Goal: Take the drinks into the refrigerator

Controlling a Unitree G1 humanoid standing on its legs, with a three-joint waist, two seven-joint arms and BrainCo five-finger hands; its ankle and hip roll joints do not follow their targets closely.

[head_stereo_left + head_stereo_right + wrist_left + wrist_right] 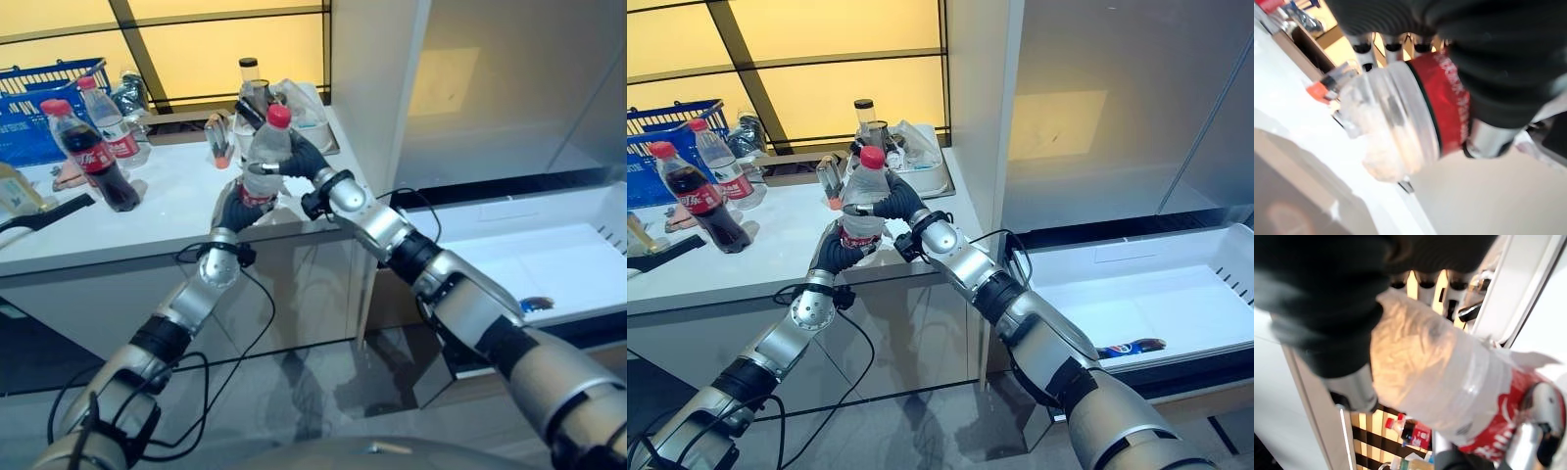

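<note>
Bottle: clear water bottle (263,162) with red cap, upright above the counter (167,211) edge.
My left hand (238,206): curled round its lower labelled part.
My right hand (304,162): wrapped round its upper body.

left hand (238,204), right hand (300,159), fingers curled

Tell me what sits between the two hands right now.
A clear water bottle with a red cap: the left hand grips its lower body, the right hand its upper part, seen in both eye views.
</note>
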